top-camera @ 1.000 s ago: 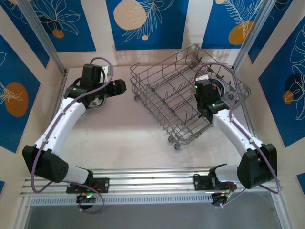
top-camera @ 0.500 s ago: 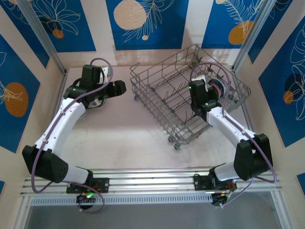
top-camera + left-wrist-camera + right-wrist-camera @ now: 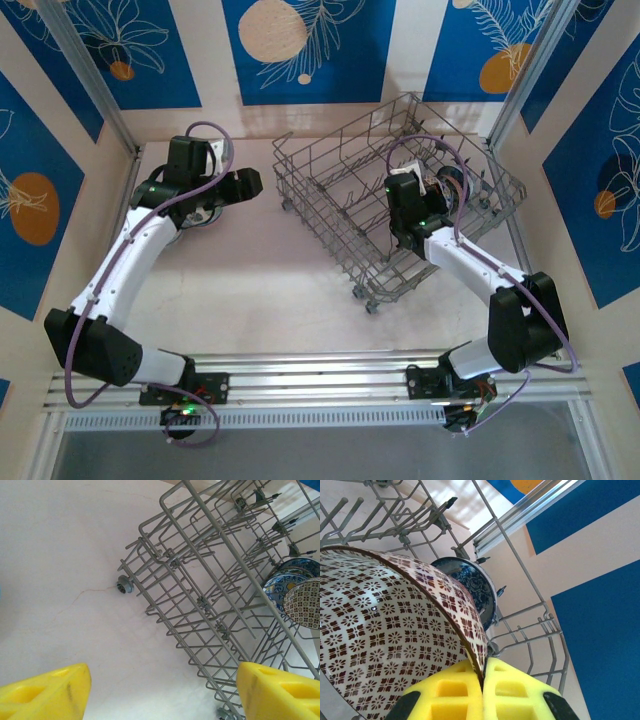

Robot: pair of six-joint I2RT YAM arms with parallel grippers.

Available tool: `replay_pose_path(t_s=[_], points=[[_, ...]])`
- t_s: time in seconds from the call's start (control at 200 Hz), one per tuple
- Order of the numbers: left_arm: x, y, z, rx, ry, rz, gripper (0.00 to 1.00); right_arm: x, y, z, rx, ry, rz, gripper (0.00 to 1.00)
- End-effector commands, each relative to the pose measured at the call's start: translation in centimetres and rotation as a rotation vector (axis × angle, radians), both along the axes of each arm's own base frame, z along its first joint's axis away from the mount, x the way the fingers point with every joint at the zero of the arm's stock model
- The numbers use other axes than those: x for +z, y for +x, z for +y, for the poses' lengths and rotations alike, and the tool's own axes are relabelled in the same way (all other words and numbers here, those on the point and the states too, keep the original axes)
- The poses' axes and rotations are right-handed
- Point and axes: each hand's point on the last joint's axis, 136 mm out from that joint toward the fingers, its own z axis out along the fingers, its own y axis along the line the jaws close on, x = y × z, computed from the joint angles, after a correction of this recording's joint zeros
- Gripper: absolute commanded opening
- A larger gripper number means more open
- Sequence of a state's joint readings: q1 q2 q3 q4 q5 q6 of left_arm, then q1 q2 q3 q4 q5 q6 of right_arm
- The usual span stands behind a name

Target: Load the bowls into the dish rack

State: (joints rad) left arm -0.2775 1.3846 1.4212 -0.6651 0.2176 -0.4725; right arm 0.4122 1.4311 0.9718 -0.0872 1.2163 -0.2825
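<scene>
You're partway, I'd say: two blue bowls (image 3: 285, 580) stand in the dish rack (image 3: 330, 150). Your R gripper (image 3: 482, 680) clamps the brown-patterned bowl (image 3: 385, 645) by its rim, inside the rack beside them. L gripper (image 3: 162, 687) has jaws apart, empty, apparently over leftover bowls (image 3: 203, 215) on the table (image 3: 260, 270).

No legible text, labels or numbers.

Bright, even light; soft shadows.

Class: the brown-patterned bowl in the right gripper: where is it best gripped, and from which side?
Pinch the thin rim of the brown-patterned bowl, one finger inside, one outside, coming edge-on at the lip. Its body is wide and rounded; only the wall fits between the jaws, as the right gripper shows.
</scene>
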Motion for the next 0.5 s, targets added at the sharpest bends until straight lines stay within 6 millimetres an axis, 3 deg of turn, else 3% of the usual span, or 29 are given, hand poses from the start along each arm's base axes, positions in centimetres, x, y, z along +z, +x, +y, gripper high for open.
replay_pose_path(t_s=[0.0,0.295,0.495], points=[[0.4,-0.4,0.2,-0.004,-0.020,-0.009,0.77,0.9,-0.3,-1.0,-0.058,0.002,-0.064,0.00],[0.3,-0.4,0.1,-0.005,-0.030,-0.006,0.77,1.0,0.0,0.9,0.029,-0.028,-0.101,0.00],[0.2,-0.5,0.2,-0.001,-0.032,-0.004,0.77,0.4,-0.1,1.2,0.052,-0.060,-0.084,0.00]])
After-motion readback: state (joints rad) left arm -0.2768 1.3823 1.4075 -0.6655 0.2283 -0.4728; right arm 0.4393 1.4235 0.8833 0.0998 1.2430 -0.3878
